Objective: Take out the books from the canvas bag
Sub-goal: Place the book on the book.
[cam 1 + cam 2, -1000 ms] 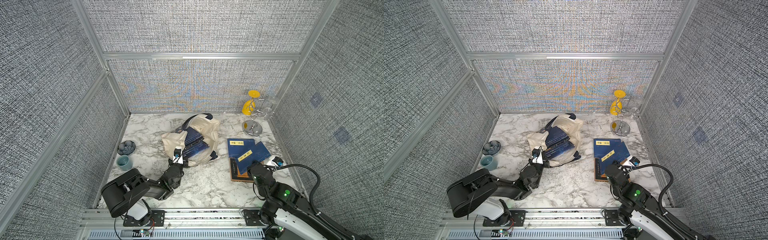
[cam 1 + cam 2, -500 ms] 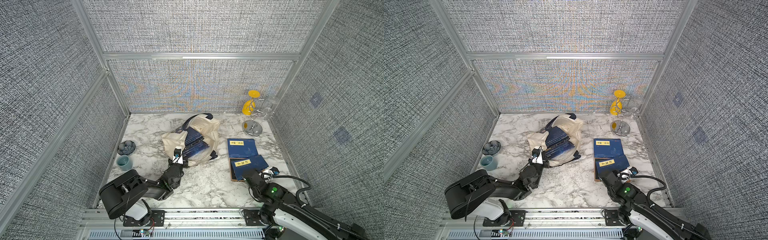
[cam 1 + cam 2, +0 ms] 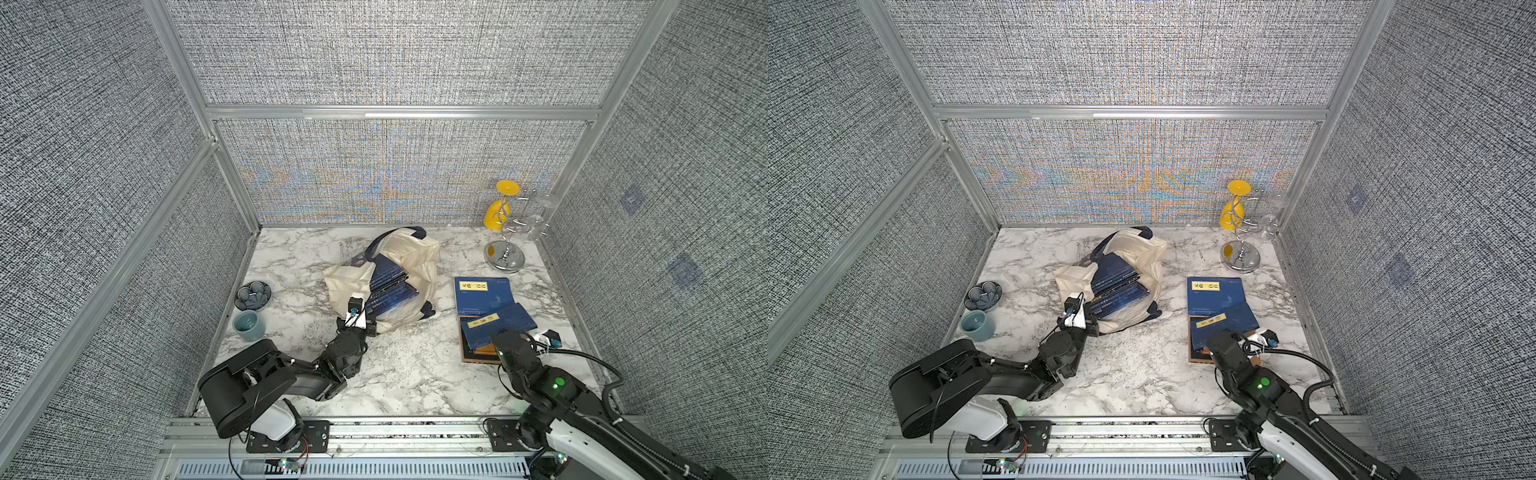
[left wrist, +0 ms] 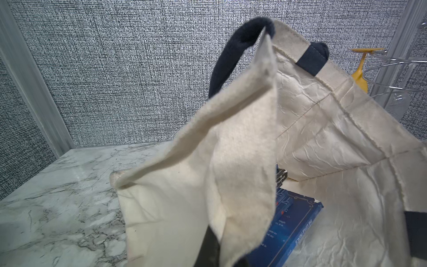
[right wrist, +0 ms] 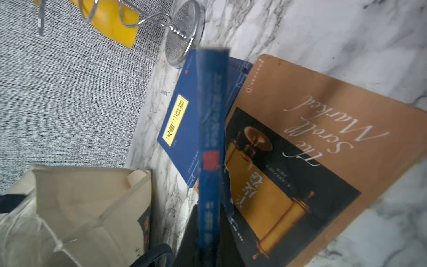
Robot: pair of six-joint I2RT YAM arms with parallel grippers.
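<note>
In both top views the canvas bag point(image 3: 419, 253) lies mid-table with a stack of books point(image 3: 388, 286) showing in its mouth. The left gripper point(image 3: 360, 323) is pinched on the bag's near rim. The left wrist view shows that cream fold clamped, with books point(image 4: 298, 219) beneath it. In the right wrist view the right gripper point(image 5: 208, 242) is clamped on a blue book point(image 5: 211, 138), held edge-up over a brown book point(image 5: 300, 150). This looks like a set-down. Next it should let go, then reach into the bag.

Canvas bag point(image 3: 415, 257): matt cream cloth, crinkled lining. Books point(image 3: 482, 297): smooth paper covers. Table point(image 3: 299, 266): glossy marble. Rack point(image 3: 505, 255): shiny metal.
</note>
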